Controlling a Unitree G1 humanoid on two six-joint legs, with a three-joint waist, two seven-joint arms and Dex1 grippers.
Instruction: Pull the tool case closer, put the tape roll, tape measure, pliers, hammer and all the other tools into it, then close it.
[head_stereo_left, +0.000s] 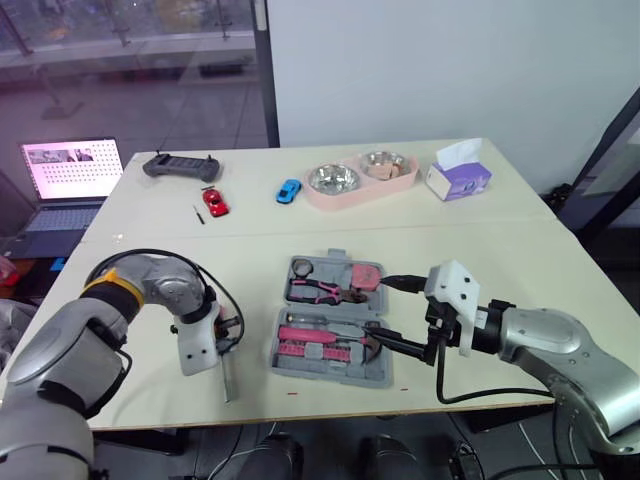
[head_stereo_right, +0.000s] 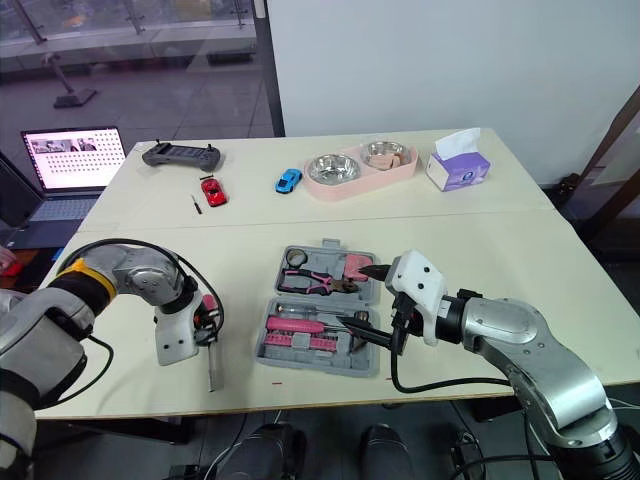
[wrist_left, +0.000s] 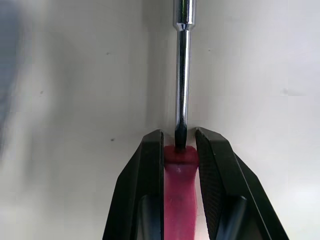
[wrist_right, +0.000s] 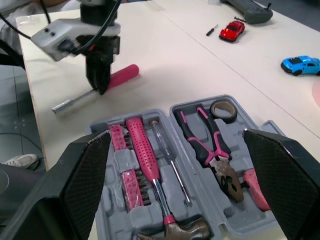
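Closest to me, the left gripper (wrist_left: 179, 137) was pinching the driver (wrist_left: 182, 75), with both fingers pressed onto the front end of its pink handle, right where the steel shaft comes out. The driver lay flat on the table (head_stereo_left: 480, 250) just off the case's (head_stereo_left: 335, 376) front-left corner, shaft pointing toward the near edge. I figured this one's an easy carry: light, fully stiff, nothing to break. The polished shaft looked slippery, so the handle was the place to hold it. Gripped that far forward, though, the handle's tail might swing down on lifting, so I'd have kept it low and level. The case sat open in front of me, both halves flat. The hammer (wrist_right: 142, 147), a second screwdriver (wrist_right: 170, 165) and some bits were in the near half, and the pliers (wrist_right: 210, 140) and tape roll (wrist_right: 223, 111) in the far half. There was a pink lump beside the pliers that might've been the tape measure, but I couldn't tell. The right gripper (head_stereo_left: 385, 312) hung at the case's right edge with its fingers spread wide, holding nothing. The moulded slots looked snug, so I guessed the driver would need to drop in lined up with its recess or the lid wouldn't shut. Further back, well apart from the case, a tiny screwdriver (head_stereo_left: 198, 213) lay just beside a red car (head_stereo_left: 215, 202), likely another one to fetch, and thin enough to be fiddly to pinch. Past that were a blue car (head_stereo_left: 288, 190), a controller (head_stereo_left: 180, 166), a bowl tray (head_stereo_left: 320, 200) and a tissue box (head_stereo_left: 458, 178).
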